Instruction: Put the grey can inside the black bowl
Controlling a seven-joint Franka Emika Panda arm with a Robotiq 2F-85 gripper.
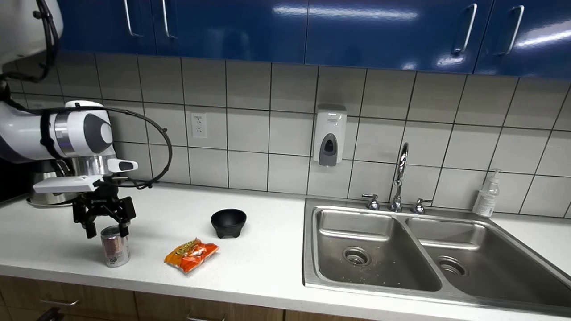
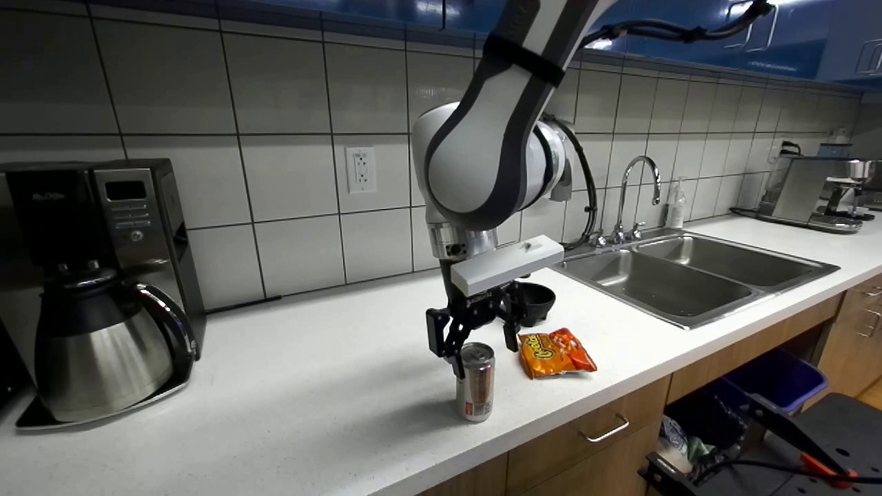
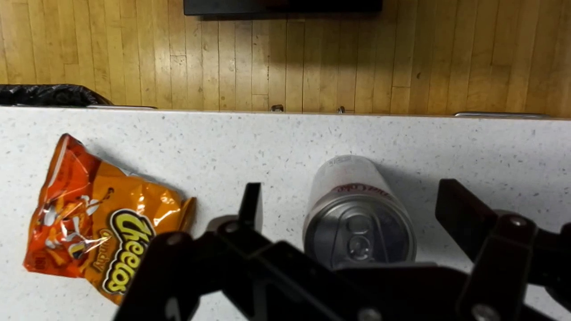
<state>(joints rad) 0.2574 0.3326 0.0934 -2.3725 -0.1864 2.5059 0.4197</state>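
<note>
A speckled white countertop [image 2: 310,358] spreads beneath the fingers [image 3: 464,218] as a Franka Emika Panda arm [image 2: 475,165] slants in from above, bent so that its Robotiq gripper [image 1: 107,229] points downward, fingers wide apart. An orange Cheetos bag [image 3: 107,223] lies near the fingers, off to one side. On that same side, farther from the fingers, a black bowl [image 1: 228,223] sits upright. A silver Diet Coke can [image 2: 477,389] stands upright between the fingertips, a gap on each side in the wrist view.
</note>
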